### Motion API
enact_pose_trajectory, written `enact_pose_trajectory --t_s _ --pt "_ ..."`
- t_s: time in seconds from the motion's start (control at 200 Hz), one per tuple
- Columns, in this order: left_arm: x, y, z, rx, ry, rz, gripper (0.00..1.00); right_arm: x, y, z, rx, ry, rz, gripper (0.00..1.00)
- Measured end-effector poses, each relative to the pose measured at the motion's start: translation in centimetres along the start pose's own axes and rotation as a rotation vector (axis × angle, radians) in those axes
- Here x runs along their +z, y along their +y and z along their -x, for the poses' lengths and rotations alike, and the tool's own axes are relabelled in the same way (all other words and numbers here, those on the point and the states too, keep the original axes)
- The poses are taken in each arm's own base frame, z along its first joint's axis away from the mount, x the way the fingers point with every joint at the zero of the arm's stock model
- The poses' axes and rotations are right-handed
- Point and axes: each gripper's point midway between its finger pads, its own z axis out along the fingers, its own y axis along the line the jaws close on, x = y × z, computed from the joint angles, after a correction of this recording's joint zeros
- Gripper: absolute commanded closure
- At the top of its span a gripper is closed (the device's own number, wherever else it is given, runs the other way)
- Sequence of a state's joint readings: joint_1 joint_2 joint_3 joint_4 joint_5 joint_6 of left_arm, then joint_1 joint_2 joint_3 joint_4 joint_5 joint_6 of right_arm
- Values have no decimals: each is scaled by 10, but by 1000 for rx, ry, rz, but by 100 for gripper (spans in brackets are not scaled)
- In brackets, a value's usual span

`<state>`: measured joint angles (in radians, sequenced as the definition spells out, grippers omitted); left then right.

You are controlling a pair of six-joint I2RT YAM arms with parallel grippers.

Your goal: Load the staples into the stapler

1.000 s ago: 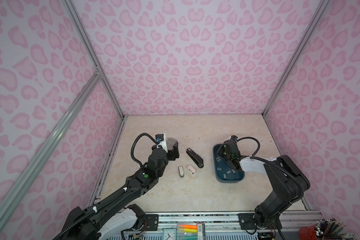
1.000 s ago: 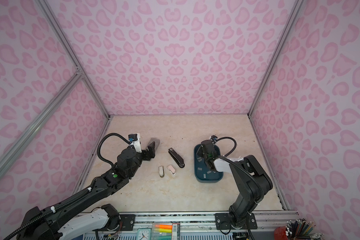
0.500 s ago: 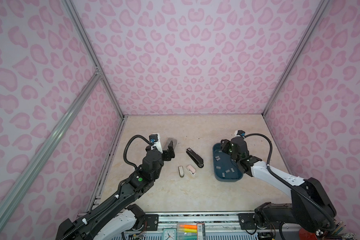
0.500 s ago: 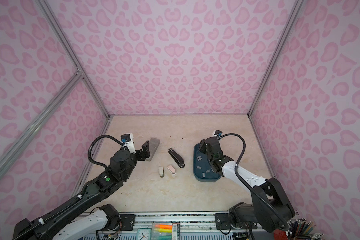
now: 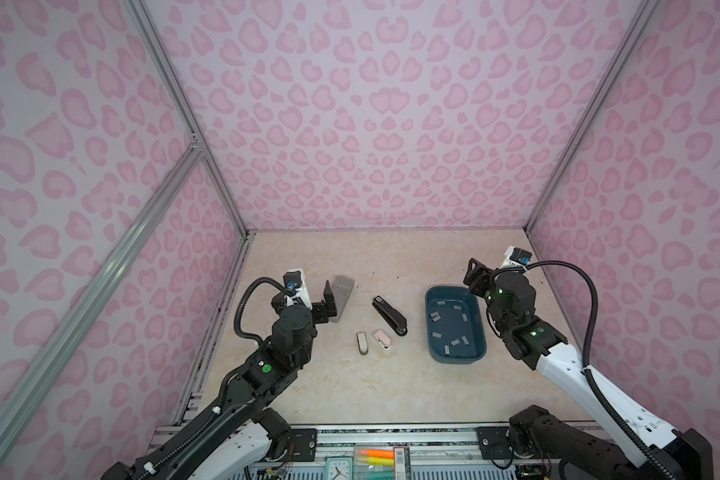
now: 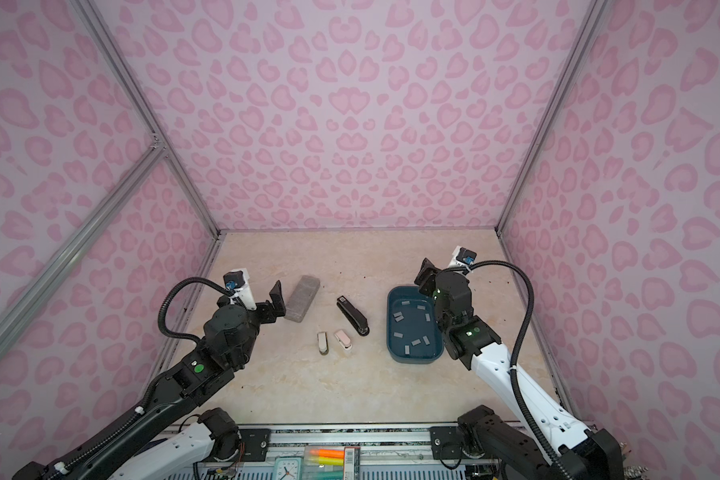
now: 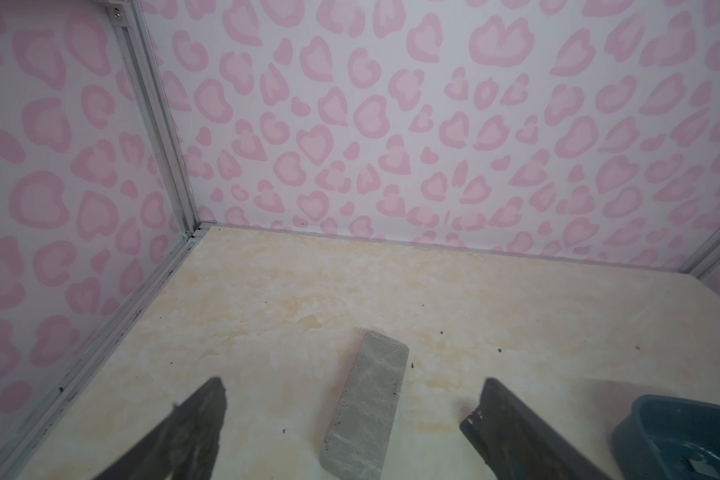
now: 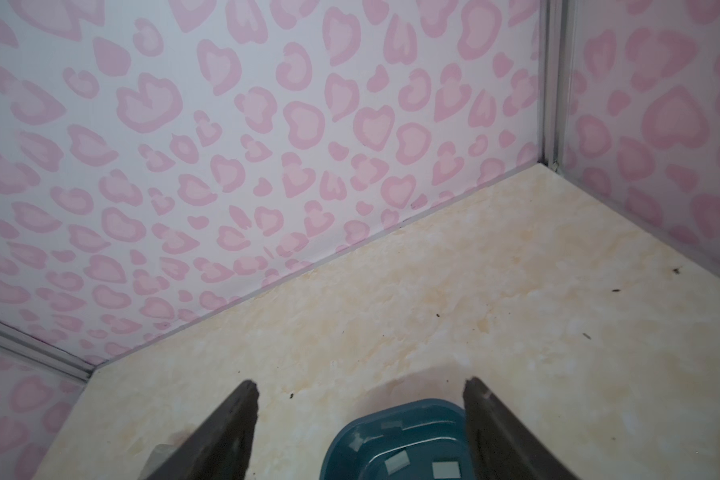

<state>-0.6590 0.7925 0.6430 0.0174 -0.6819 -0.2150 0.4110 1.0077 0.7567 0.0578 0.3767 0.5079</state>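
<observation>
Right fingers (image 5: 474, 272) spread, empty, above the far end of the tray (image 5: 458, 360); staples (image 5: 435, 317) lie just below, toward the desk's near edge. Left fingers (image 5: 328, 297) spread, empty, farther off beyond the stapler (image 5: 389, 316).

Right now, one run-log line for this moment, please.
left gripper: open, empty | right gripper: open, empty | staples: in tray | stapler: on table, not held

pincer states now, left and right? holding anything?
Left pincer: open, holding nothing.
Right pincer: open, holding nothing.
</observation>
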Motion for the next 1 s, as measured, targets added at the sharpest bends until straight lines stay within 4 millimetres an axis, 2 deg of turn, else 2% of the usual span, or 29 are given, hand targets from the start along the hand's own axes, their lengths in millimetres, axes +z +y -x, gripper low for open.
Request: enact_pose_trajectory --t_s 0.1,0.185,0.285,0.385,0.45,0.57,0.72,0.765,0.87,1.0 --pt "10 16 -14 44 21 55 11 4 -35 -9 -157 -23 -113 16" --pt "26 41 -37 62 66 131 12 9 -87 -34 -278 15 -249 16" --pt "42 79 -73 72 138 255 12 6 -144 -54 -317 49 -390 16" --pt "46 117 -114 76 197 379 11 3 -176 -67 -324 53 -461 16" --pt "43 138 -138 71 227 447 11 1 -191 -68 -313 49 -501 16" --pt "49 152 -156 54 236 487 15 6 -206 -68 -282 32 -531 16" --pt "68 150 -147 50 204 472 17 21 -218 -106 -308 112 -523 15" --pt "74 147 -145 55 196 454 18 28 -215 -107 -310 125 -506 15" --pt "91 134 -141 75 194 383 21 46 -197 -94 -304 79 -423 15" --pt "110 118 -137 111 193 289 20 55 -186 -96 -310 70 -351 14"
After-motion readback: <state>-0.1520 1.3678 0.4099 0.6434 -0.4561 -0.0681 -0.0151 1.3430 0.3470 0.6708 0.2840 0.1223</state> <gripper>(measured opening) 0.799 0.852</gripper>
